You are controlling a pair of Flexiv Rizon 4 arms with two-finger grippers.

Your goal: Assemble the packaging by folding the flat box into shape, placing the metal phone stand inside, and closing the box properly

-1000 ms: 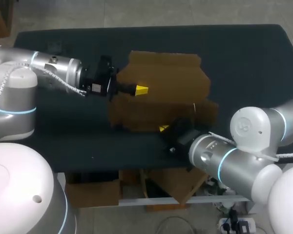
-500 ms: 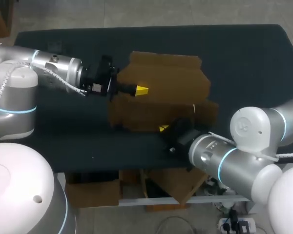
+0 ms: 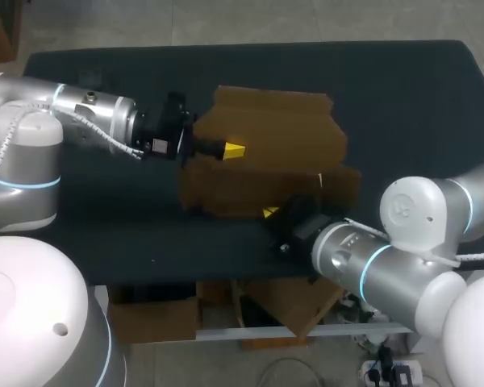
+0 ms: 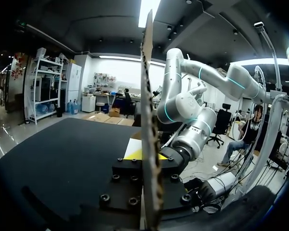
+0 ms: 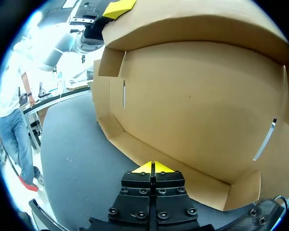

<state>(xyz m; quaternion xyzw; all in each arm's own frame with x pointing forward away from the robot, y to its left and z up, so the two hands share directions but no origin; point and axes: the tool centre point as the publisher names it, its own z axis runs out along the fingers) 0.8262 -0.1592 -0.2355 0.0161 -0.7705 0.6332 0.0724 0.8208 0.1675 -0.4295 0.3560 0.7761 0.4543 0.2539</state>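
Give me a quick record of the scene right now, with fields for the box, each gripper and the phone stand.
box: brown cardboard box, partly folded, open, on the dark table
left gripper: left gripper shut on a panel of the box, one finger on each side
right gripper: right gripper shut with nothing between its fingers, tips at the box's near edge
phone stand: not in view
task stage: folding; box not yet closed

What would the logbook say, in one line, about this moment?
box: partly folded, on table | left claw: shut on box panel | right claw: shut, tips at box's near edge | phone stand: unseen
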